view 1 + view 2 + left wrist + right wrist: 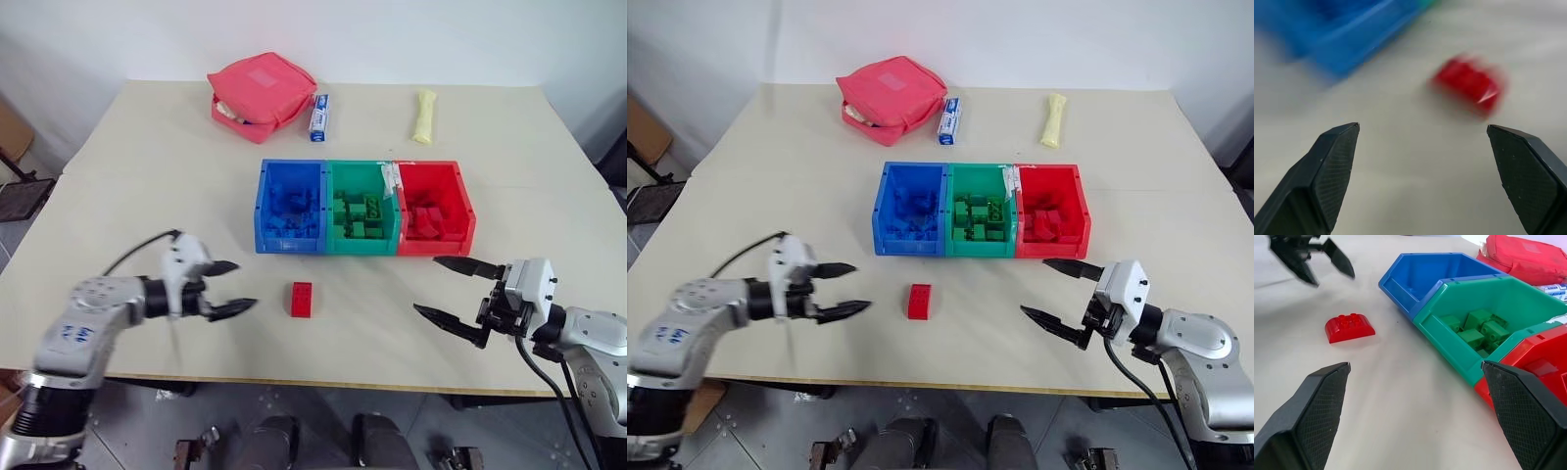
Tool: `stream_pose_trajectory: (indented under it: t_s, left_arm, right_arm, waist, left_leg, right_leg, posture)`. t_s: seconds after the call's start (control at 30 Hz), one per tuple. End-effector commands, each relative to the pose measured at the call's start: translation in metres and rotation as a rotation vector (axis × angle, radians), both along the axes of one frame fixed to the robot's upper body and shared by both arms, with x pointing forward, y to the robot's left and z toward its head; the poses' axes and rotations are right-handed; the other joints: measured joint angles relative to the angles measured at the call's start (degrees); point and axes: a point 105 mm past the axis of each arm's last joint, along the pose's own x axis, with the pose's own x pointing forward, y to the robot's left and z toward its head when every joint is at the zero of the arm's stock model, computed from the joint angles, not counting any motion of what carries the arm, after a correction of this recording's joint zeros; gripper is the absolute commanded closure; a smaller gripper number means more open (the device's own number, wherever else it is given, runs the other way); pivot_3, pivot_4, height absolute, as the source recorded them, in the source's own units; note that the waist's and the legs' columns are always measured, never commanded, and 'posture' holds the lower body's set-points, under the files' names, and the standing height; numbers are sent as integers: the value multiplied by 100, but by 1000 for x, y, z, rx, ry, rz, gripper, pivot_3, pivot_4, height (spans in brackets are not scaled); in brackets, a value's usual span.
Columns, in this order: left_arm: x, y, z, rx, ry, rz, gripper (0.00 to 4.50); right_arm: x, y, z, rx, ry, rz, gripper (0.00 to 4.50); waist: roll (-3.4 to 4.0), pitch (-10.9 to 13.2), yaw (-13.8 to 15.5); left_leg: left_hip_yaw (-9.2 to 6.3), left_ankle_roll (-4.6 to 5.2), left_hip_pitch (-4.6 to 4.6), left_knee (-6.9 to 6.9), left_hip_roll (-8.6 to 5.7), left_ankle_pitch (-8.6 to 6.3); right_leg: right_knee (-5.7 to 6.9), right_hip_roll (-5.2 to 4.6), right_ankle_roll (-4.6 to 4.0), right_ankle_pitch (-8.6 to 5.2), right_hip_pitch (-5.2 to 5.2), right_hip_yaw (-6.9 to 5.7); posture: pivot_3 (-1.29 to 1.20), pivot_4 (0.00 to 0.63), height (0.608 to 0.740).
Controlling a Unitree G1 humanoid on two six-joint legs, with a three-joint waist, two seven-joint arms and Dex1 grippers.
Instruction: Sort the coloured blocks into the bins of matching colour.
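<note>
Three joined bins (364,208) are sitting in a row at the middle of the tabletop (147,166), each holding a heap of blocks (358,217). One loose block (302,299) is lying on the tabletop in front of the leftmost bin, apart from it. The left claw (229,287) is hanging just left of that block, the right claw (449,292) well to its right. Behind the bins, a pouch (260,93), a tube (319,117) and a roll (423,117) are lying left to right.

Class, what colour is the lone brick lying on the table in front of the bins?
Red: the brick shows best in the right wrist view.
</note>
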Motion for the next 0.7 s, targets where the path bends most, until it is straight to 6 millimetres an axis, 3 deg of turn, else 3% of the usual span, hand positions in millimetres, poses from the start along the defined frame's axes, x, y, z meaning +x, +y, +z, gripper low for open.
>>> stream_pose_trajectory:
  t_s: [0.03,0.23,0.33,0.6,0.7]
  left_arm:
    - [-6,-24,11,-14,59,22,68]
    - [11,-45,-1,130,146,203,68]
    - [13,-56,-7,145,189,218,68]
    - [8,-60,-28,277,257,189,68]
    - [7,-54,-34,295,262,181,643]
  right_arm:
    - [-7,1,6,-27,-23,24,0]
    - [-9,3,10,-38,-23,36,0]
    - [-11,5,11,-39,-26,36,0]
    - [-15,5,12,-38,-30,10,0]
    - [-17,3,11,-31,-27,-7,0]
  waist:
    - [0,0,6]
    - [0,0,22]
    - [-1,1,60]
    - [-1,0,64]
    - [0,-1,57]
  left_leg:
    - [0,-2,0,1,2,0]
    - [22,-3,11,10,3,0]
    - [21,-3,8,10,1,0]
    - [22,-5,9,12,2,-1]
    - [24,-6,12,9,3,-1]
  right_leg:
    - [-2,2,0,0,-2,-1]
    - [-1,13,-1,-1,-3,-6]
    - [-3,12,-1,-1,-4,-8]
    - [-6,12,-1,-1,-3,-10]
    - [-6,12,-1,-1,-3,-7]
  posture:
    - [0,150,740]
    - [0,150,740]
    - [0,150,740]
    - [0,150,740]
    - [0,150,740]
